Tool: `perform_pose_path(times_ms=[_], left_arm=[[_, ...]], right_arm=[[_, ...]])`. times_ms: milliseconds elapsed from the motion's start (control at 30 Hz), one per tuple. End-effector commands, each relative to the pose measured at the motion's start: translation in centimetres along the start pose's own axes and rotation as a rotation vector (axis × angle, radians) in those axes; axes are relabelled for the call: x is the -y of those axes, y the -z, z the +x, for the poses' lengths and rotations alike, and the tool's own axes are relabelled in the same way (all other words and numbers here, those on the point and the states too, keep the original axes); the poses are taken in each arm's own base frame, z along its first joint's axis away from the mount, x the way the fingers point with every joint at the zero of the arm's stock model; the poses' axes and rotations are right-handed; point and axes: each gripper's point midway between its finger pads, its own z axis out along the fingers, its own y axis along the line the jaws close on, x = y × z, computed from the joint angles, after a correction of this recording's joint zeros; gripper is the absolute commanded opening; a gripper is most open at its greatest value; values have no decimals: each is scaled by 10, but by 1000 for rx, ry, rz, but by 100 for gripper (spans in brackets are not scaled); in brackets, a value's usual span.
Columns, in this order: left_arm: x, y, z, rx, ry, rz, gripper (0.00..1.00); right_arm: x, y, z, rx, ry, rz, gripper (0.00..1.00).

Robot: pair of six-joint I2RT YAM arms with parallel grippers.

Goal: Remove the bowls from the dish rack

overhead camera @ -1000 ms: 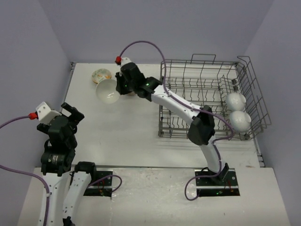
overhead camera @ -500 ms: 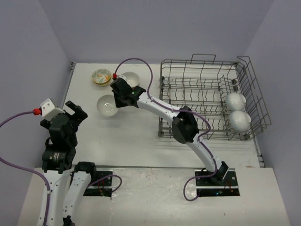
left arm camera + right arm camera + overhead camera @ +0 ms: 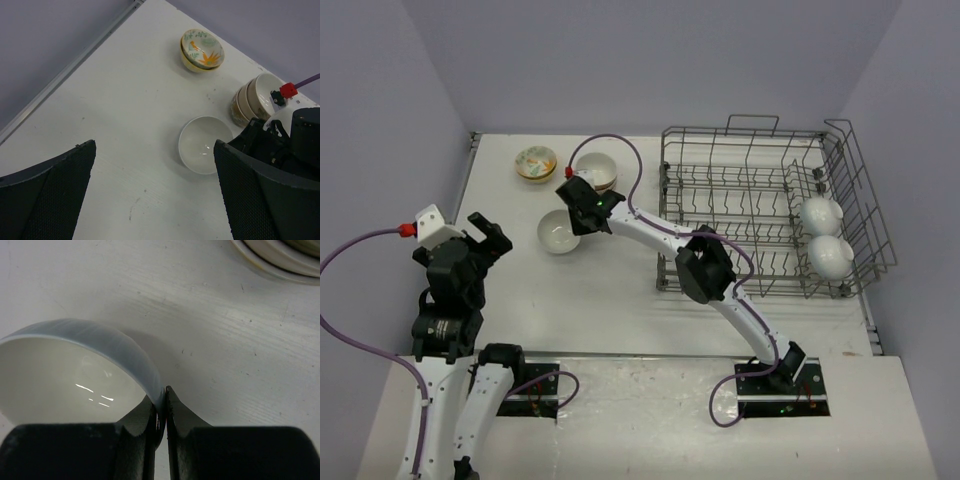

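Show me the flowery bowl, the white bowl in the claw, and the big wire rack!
flowery bowl (image 3: 202, 47), left wrist view, its painted inside.
white bowl (image 3: 65, 375), right wrist view, its shiny inside.
dish rack (image 3: 735, 188), top view, its bare wire floor.

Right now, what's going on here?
The right gripper is shut on the rim of a white bowl, holding it low at the table left of the rack. A floral stack and a beige stack are already set out beside it. In the rack's right end sit two white bowls, not yet unloaded. The left gripper is open and holds nothing, off to the left.
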Motion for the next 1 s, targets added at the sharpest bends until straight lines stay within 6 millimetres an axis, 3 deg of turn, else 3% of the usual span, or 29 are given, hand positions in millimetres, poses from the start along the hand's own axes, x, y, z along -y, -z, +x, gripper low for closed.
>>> perform_pose_path(times_ms=[0, 167, 333, 433, 500, 533, 700, 800, 833, 900, 933, 967], left_arm=[[5, -3, -8, 30, -5, 23, 100], [5, -2, -8, 31, -6, 26, 100], [7, -2, -8, 28, -10, 38, 100], [9, -2, -7, 24, -15, 46, 100], [10, -2, -6, 21, -17, 55, 100], [12, -3, -6, 19, -22, 63, 100], [18, -3, -4, 9, -39, 98, 100], [22, -5, -4, 6, -51, 113, 100], [23, -7, -3, -4, -57, 114, 100], [27, -9, 0, -19, -74, 133, 100], [29, -12, 4, -39, -88, 134, 100], [34, -13, 6, -53, -102, 156, 100]], right_arm=[[-18, 17, -23, 51, -32, -64, 3], [-18, 25, -24, 51, -36, -71, 28], [-22, 33, -29, 55, -38, -95, 40], [-25, 44, -34, 58, -40, -115, 40], [-27, 64, -44, 82, -40, -127, 43], [-27, 72, -47, 92, -40, -133, 53], [-26, 137, -80, 200, -40, -185, 75], [-21, 163, -86, 233, -8, -180, 91], [-18, 190, -98, 277, 16, -188, 99], [9, 205, -93, 294, 63, -101, 99], [23, 242, -108, 367, 88, -77, 99], [51, 257, -117, 431, 92, 45, 99]])
